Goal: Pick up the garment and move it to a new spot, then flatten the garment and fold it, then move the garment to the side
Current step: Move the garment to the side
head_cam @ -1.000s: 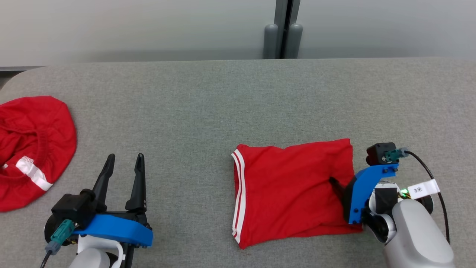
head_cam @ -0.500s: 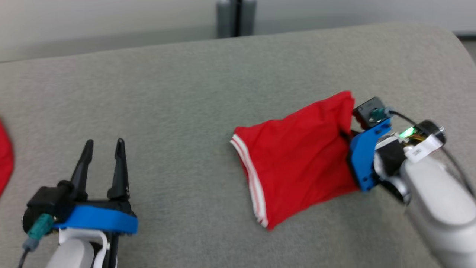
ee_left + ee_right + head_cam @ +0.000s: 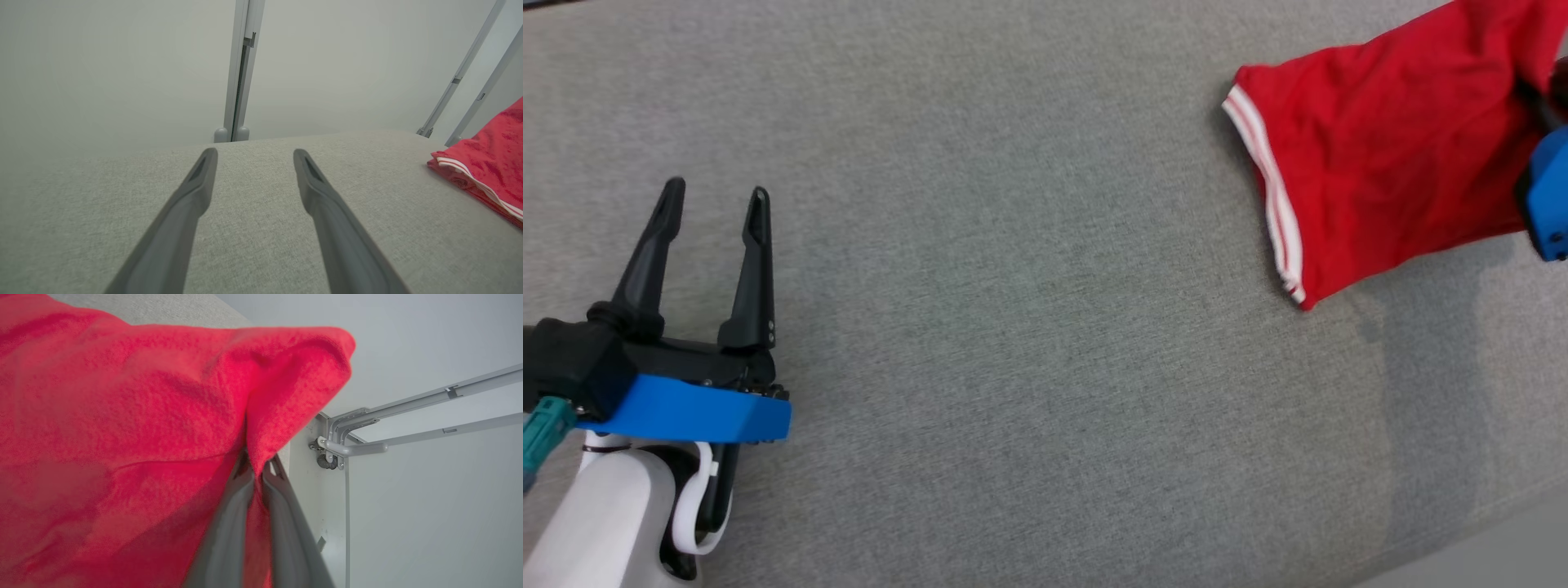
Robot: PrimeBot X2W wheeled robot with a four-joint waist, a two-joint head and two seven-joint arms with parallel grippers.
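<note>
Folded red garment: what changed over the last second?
The right hand shut on the garment at its edge and swung it to the robot's right; the head camera turned too. The left hand stayed open and empty over the table.

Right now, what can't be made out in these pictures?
Folded red cloth garment with white stripes: its far end is cut off by the head view's right edge.
Right hand: in the right wrist view the bunched fabric hides how many layers its fingers pinch.
Grey fabric-covered table: largely hidden behind the garment in the right wrist view.
</note>
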